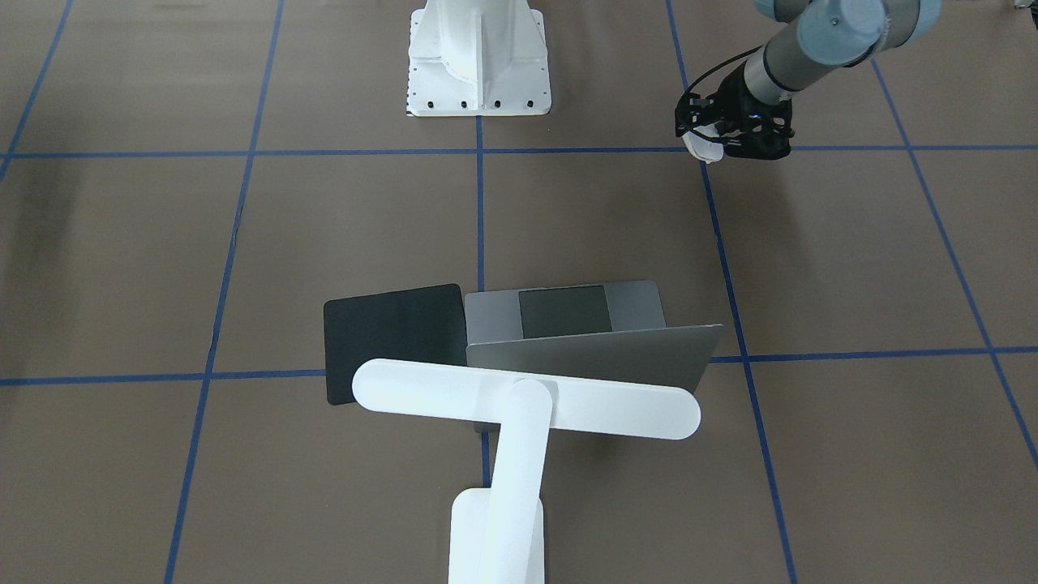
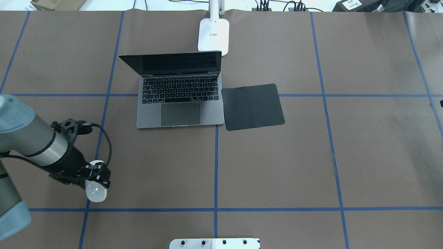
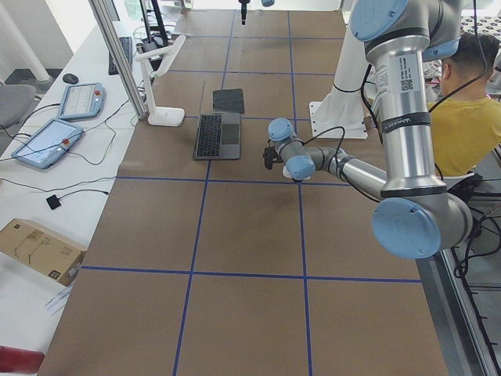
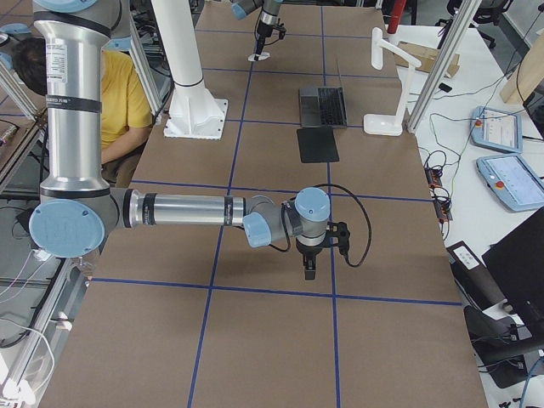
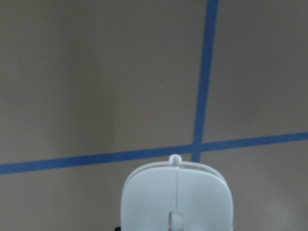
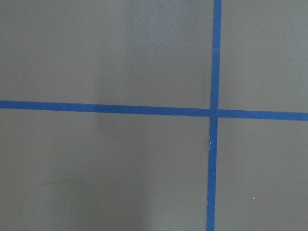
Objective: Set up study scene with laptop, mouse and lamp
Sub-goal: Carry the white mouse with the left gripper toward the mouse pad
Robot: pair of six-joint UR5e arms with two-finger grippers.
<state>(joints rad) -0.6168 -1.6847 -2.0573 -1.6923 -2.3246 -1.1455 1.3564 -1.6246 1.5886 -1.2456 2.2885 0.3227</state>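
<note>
Gripping the mouse point(image 2: 94, 193), the left gripper point(image 2: 95, 180) is clamped on its sides.
Small, smooth, white and oval, with a centre seam and scroll wheel, it is by a blue tape crossing point(image 5: 196, 153), well apart from the open grey laptop point(image 2: 180, 103) and black pad point(image 2: 252, 107); the right gripper's opening can't be made out.

There is one laptop point(image 2: 180, 103), one mouse point(image 2: 95, 193), one lamp point(image 1: 527, 397) and one black pad point(image 2: 252, 107). I count two arms, left point(image 2: 34, 141) and right point(image 4: 187, 208), one white pedestal point(image 1: 478, 57), one person point(image 3: 470, 117) and two tablets point(image 3: 78, 99) point(image 3: 43, 141).
</note>
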